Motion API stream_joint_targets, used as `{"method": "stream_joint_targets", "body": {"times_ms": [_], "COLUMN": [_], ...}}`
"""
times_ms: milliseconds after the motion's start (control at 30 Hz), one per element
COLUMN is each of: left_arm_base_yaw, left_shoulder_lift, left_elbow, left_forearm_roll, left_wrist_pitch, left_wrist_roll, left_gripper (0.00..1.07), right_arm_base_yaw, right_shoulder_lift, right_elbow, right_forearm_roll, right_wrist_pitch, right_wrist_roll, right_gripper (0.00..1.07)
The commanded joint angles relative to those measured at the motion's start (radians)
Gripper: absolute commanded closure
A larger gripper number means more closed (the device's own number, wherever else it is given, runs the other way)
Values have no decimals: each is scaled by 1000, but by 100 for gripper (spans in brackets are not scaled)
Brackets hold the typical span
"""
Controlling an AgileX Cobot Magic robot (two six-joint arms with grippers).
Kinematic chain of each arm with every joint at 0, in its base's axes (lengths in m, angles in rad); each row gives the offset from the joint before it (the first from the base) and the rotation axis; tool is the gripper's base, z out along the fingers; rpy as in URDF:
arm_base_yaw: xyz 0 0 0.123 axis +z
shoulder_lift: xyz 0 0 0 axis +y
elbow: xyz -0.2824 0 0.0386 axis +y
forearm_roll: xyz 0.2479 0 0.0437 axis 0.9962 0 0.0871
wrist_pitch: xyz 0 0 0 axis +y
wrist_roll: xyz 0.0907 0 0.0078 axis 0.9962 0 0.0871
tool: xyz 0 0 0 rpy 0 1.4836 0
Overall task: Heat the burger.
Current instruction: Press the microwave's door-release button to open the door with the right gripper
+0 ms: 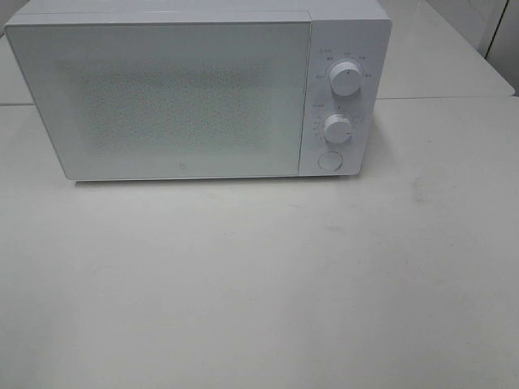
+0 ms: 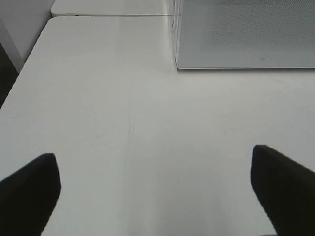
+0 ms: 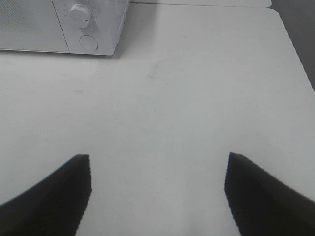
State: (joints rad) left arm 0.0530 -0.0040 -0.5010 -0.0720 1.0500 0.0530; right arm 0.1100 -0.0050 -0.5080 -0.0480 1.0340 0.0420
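White microwave [image 1: 178, 97] sits at the back of the white table [image 1: 259, 284], door [image 1: 162, 101] shut, frosted panel facing the high camera. Control strip is on the microwave's right side: upper knob [image 1: 346, 81], lower knob [image 1: 336, 128] under it, round button [image 1: 329, 160] at the bottom. Burger shows in none of the views, so I cannot tell where it is; the door panel is not see-through enough to show anything behind it. Neither arm shows in the high view. Left gripper [image 2: 153, 164] hangs above bare table in front of the microwave's left lower corner, jaws spread wide with nothing between them, and only its dark fingertips [image 2: 32, 189] are seen. A table seam runs beside the microwave's left end, with a second table top [image 2: 108, 7] behind it. Right gripper [image 3: 157, 162] is also released, jaws well apart, empty, above bare table near the microwave's right front corner. The wrist view on that arm catches the lower knob, the round button and a faint grey smudge [image 3: 156, 69] on the table just right of the microwave. Neither gripper touches the microwave.
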Motion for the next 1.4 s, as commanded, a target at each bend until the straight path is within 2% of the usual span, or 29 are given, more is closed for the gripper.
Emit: {"method": "stream_joint_targets", "body": {"times_ms": [33, 533, 667, 1067, 1133, 1400], "left_arm_base_yaw": [1, 1, 1, 1, 1, 1], "left_shoulder_lift": [-22, -22, -22, -22, -22, -22], "left_elbow": [4, 4, 4, 4, 4, 4], "left_forearm_roll": [-3, -1, -1, -1, -1, -1], "left_wrist_pitch": [-14, -14, -14, -14, -14, -14], "left_wrist_roll": [-2, -2, -2, -2, -2, -2], "left_gripper": [7, 7, 7, 7, 7, 7], "right_arm_base_yaw": [-7, -7, -7, -3, -3, -3], "right_shoulder_lift": [-26, -16, 53, 226, 313, 495], "right_elbow": [2, -9, -41, -40, -40, -40], "right_forearm_roll": [-5, -5, 0, 0, 0, 7], "right_wrist_pitch": [3, -10, -48, -298, -388, -553], "right_wrist_roll": [-7, -7, -7, -3, -3, -3], "right_gripper": [31, 31, 31, 31, 31, 31]}}
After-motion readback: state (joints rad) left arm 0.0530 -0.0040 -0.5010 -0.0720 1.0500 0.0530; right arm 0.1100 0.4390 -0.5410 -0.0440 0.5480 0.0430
